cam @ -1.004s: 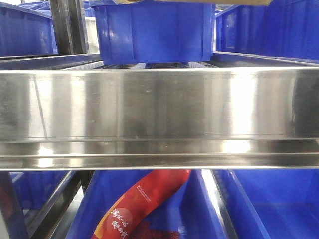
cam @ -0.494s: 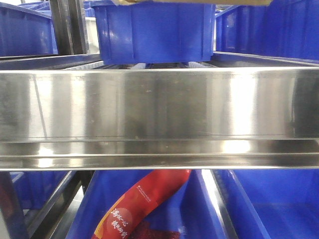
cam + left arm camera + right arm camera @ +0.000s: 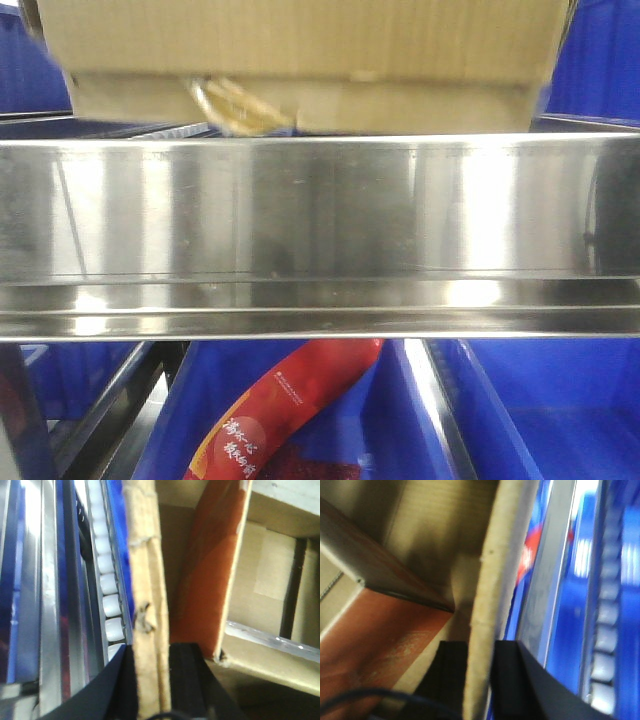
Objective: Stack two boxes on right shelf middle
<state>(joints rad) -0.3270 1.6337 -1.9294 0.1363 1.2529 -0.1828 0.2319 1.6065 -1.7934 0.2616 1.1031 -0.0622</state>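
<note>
I am holding a big brown box (image 3: 300, 50) with both of my grippers. My left gripper (image 3: 152, 680) is pinching one wall of the box, with one black finger (image 3: 125, 685) on the outside and the other on the inside. My right gripper (image 3: 480, 680) is pinching the other wall the same way. The top flaps are standing open, and I am seeing the brown inside of the box from both wrist views. In the front view the box is sitting just above the wide shiny front rail (image 3: 320, 210) of the shelf (image 3: 320, 310). Yellowish tape (image 3: 235, 105) is peeling at the bottom edge of the box. White rollers (image 3: 107, 585) are running along the shelf beside the box. Under the rail a red bag (image 3: 285, 410) is lying in a blue bin (image 3: 400, 420)
</note>
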